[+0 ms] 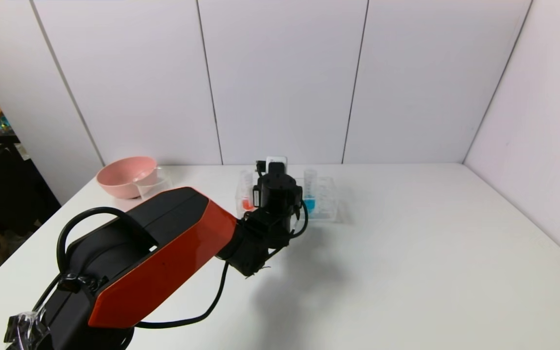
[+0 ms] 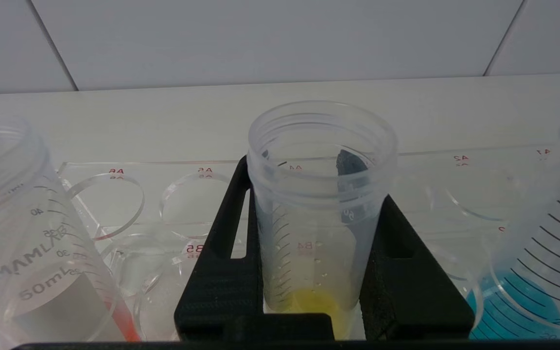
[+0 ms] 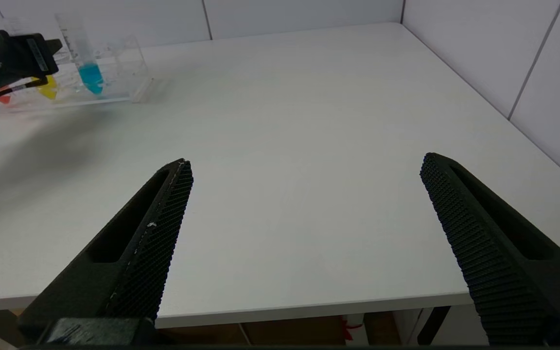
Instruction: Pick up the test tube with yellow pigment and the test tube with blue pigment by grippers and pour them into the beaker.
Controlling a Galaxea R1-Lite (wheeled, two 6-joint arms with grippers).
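Note:
My left gripper [image 2: 298, 164] is at the clear rack [image 2: 460, 167], its black jaws closed on both sides of the test tube with yellow pigment [image 2: 319, 204], which stands upright in a rack hole. In the head view the gripper [image 1: 275, 182] hides that tube. The test tube with blue pigment [image 1: 310, 194] stands in the rack just to the right, also in the left wrist view [image 2: 528, 301]. The beaker [image 1: 152, 181] stands at the far left against the pink bowl [image 1: 124, 177]. My right gripper [image 3: 305, 160] is open and empty above the table's front edge.
A tube with red-orange liquid [image 1: 247, 194] stands in the rack left of my left gripper, close to it in the left wrist view [image 2: 17, 233]. The wall runs right behind the rack and bowl. A side wall bounds the table on the right.

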